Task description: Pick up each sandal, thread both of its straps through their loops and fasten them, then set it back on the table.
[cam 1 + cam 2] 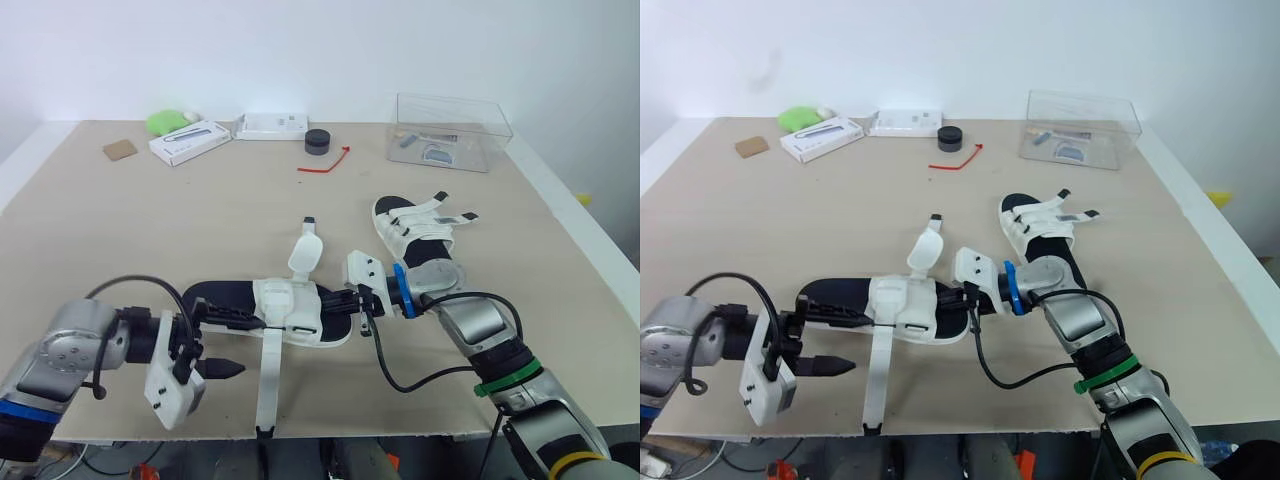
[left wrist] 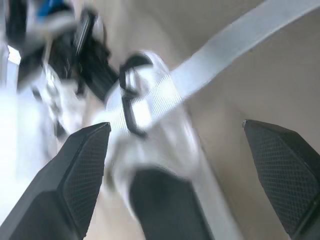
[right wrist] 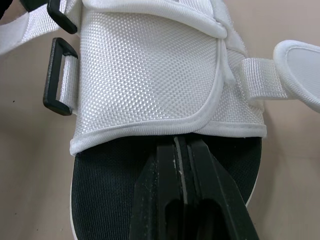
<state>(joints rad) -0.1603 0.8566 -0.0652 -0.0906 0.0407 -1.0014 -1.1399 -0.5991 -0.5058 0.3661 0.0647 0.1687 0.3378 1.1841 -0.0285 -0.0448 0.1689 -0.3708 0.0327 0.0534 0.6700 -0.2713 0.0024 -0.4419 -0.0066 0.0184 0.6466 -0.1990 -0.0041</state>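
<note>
The near sandal (image 1: 285, 310) lies flat near the table's front edge, with a black footbed and a white upper. One long white strap (image 1: 268, 380) trails toward the front edge. A padded strap (image 1: 303, 255) stands up on the far side. My left gripper (image 1: 228, 345) is open at the heel end, with the strap and its black loop (image 2: 131, 107) ahead of its fingers. My right gripper (image 3: 181, 142) is shut at the toe end, its tips resting on the footbed at the edge of the upper. The second sandal (image 1: 420, 235) lies to the right with loose straps.
At the back right stands a clear plastic box (image 1: 450, 130). Along the back lie a black round cap (image 1: 318, 141), a red tie (image 1: 325, 163), two white boxes (image 1: 190, 140), a green object (image 1: 165, 121) and a brown card (image 1: 119, 149).
</note>
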